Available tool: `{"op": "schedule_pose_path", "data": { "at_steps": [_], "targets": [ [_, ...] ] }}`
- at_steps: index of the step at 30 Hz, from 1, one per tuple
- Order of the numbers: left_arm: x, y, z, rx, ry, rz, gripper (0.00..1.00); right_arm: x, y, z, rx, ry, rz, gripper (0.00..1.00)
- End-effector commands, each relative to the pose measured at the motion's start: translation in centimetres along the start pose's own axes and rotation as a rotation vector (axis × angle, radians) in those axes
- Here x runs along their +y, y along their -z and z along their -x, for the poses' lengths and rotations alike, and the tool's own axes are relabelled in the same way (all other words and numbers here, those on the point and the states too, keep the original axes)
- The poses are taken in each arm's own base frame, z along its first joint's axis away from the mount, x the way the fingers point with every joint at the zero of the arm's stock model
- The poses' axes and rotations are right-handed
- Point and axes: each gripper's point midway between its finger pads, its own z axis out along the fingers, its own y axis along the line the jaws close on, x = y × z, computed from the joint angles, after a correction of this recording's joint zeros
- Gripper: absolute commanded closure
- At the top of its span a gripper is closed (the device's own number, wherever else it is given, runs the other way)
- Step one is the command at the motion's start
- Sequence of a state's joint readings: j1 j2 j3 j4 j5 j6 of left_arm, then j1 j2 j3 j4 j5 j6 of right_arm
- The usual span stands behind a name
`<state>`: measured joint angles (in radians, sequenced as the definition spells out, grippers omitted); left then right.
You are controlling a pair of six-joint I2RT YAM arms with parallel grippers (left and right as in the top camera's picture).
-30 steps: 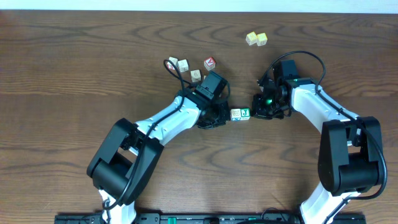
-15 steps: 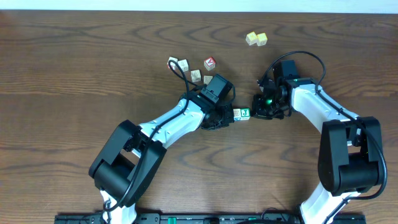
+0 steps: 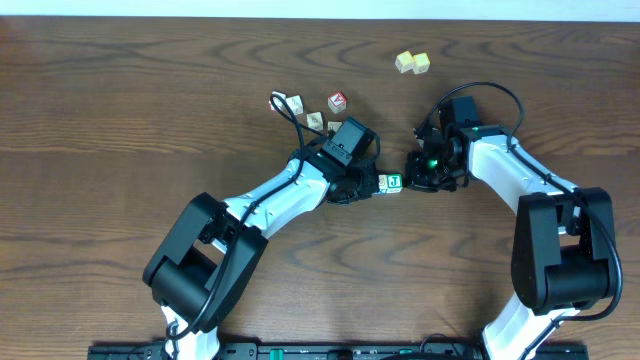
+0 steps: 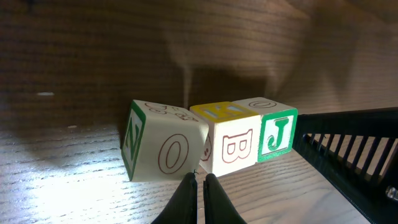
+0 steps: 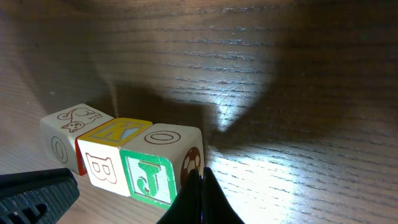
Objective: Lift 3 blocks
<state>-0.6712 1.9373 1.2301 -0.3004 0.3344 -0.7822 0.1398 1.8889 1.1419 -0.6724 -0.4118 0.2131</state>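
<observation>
3 blocks [image 4: 231,148], wood cubes w/ letters, touching

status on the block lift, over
Both shut: left gripper at the row's O end, right gripper at the J end. Three blocks side by side, O block tilted. Spare cubes well clear.

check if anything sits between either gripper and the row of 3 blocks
Nothing visible does. The shut left gripper is right at the O block, the shut right gripper at the J block, with the B block between those two. The other cubes lie well apart.
</observation>
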Motion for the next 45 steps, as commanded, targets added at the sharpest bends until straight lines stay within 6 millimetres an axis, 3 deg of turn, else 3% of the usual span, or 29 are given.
{"op": "schedule_pose_path", "data": {
  "at_steps": [1, 7, 12, 15, 17, 20, 25, 29, 45],
  "targets": [
    [0.1, -0.2, 0.0, 0.002, 0.003, -0.005, 0.93, 0.4, 0.0, -0.1, 0.002, -0.005, 0.009, 0.99],
    [-1.3, 0.5, 0.3, -0.001, -0.012, -0.057, 0.93, 0.4, 0.0, -0.1, 0.001, -0.004, 0.009, 0.99],
    [-2.2, 3.0, 1.9, -0.059, -0.066, -0.096, 0.93, 0.4, 0.0, -0.1, 0.001, -0.004, 0.009, 0.99],
    [-1.4, 4.4, 3.2, -0.087, -0.039, -0.094, 0.93, 0.4, 0.0, -0.1, 0.002, -0.004, 0.009, 0.99],
    [0.7, 5.0, 4.3, -0.094, 0.009, -0.055, 0.93, 0.4, 0.0, -0.1, 0.002, -0.004, 0.009, 0.99],
    [3.3, 4.8, 4.8, -0.093, 0.053, 0.023, 0.93, 0.4, 0.0, -0.1, 0.002, -0.004, 0.009, 0.99],
    [4.9, 2.8, 3.8, -0.034, 0.047, 0.067, 0.93, 0.4, 0.0, 0.0, -0.002, -0.003, 0.01, 0.99],
    [5.2, 1.8, 3.5, -0.02, 0.045, 0.073, 0.92, 0.4, 0.0, 0.0, -0.001, -0.004, 0.009, 0.99],
    [3.4, 1.1, 3.1, -0.023, -0.003, 0.03, 0.93, 0.4, 0.0, 0.1, -0.004, -0.035, 0.011, 0.99]
  ]
}}
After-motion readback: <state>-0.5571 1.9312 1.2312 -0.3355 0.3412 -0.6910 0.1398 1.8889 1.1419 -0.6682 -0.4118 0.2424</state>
